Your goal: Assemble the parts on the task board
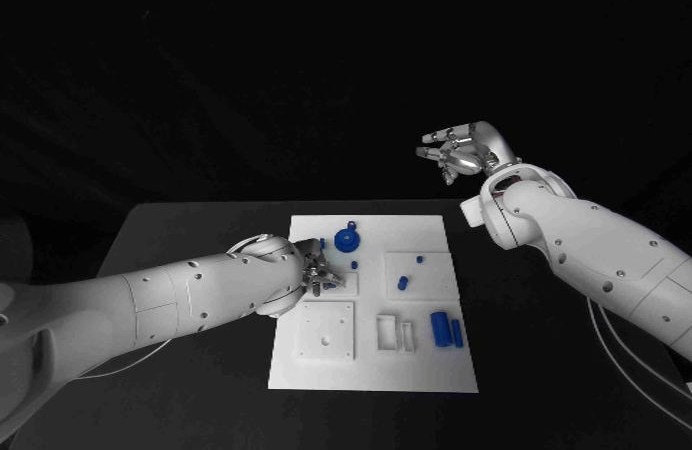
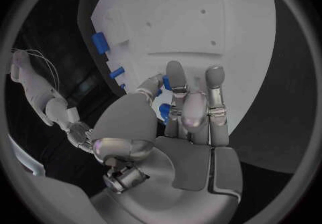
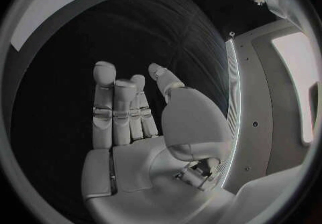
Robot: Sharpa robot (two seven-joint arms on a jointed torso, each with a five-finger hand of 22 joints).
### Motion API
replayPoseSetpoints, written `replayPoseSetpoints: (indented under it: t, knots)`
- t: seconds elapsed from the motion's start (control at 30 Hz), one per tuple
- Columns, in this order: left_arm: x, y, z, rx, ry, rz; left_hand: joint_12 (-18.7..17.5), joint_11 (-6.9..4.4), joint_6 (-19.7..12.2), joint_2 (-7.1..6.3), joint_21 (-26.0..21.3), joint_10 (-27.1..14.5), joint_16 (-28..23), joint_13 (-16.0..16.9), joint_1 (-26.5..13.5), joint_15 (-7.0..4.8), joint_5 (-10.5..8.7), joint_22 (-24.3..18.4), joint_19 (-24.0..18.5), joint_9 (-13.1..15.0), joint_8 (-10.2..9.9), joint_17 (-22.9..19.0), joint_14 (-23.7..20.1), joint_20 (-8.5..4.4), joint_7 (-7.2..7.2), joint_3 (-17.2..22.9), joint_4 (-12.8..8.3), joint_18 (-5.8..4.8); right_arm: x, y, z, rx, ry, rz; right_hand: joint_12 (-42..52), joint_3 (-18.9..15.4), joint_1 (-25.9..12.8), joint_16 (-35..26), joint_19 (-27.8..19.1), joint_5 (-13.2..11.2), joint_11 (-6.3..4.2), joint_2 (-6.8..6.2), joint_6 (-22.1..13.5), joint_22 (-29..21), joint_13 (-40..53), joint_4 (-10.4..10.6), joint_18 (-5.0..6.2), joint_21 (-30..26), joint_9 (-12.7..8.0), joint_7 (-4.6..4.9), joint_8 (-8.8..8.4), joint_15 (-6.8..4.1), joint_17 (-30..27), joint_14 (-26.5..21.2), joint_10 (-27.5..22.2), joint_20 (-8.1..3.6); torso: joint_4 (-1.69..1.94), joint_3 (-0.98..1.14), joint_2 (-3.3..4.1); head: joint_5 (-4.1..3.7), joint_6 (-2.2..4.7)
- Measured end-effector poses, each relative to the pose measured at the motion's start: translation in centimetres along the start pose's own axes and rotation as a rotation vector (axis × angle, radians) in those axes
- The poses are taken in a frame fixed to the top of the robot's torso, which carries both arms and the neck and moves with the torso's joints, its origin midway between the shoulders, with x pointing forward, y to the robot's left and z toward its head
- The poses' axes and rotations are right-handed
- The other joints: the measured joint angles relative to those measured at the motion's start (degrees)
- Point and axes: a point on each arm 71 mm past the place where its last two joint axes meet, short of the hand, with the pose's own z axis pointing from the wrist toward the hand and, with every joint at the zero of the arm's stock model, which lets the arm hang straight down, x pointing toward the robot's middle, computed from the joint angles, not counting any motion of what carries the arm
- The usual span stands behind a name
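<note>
The white task board (image 1: 433, 370) lies in the middle of the table. On it are a round blue part (image 1: 346, 239), a small blue pin (image 1: 355, 265), two short blue pegs (image 1: 404, 282) and two longer blue pieces (image 1: 440, 330). My left hand (image 1: 320, 272) hovers low over the board's left half, its fingers (image 2: 191, 103) close together and the thumb bent across them. Bits of blue part (image 2: 163, 110) show in the gap between thumb and fingers; whether they are gripped is unclear. My right hand (image 1: 462, 152) is raised beyond the table's far right corner, its fingers (image 3: 117, 106) extended and holding nothing.
A white square plate (image 1: 327, 335) with holes and a white frame piece (image 1: 389, 332) sit at the board's near side. More blue pieces (image 2: 99, 43) line the board's edge in the left wrist view. Black table (image 1: 188, 230) surrounds the board.
</note>
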Motion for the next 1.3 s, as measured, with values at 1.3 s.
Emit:
replayPoseSetpoints:
  t: [1.3]
  knots:
    - [0.5,1.2,0.0,-0.021,0.022,0.005,0.00,-1.56,6.65,-11.50,-0.22,-1.57,-0.01,0.09,-0.75,-0.22,-19.93,0.03,0.14,-0.09,-0.26,-0.20,-0.19,-0.14,-5.41,-2.60,18.72,0.01,-0.2,-0.2,-0.1,0.003,-0.002,-0.003,0.00,-0.73,0.00,0.00,0.00,0.00,0.00,0.00,0.00,0.00,-0.07,0.38,0.01,-0.23,0.00,0.00,0.00,0.00,-0.14,0.00,0.00,0.00,0.03,-0.01,0.02,-0.27,-0.04]
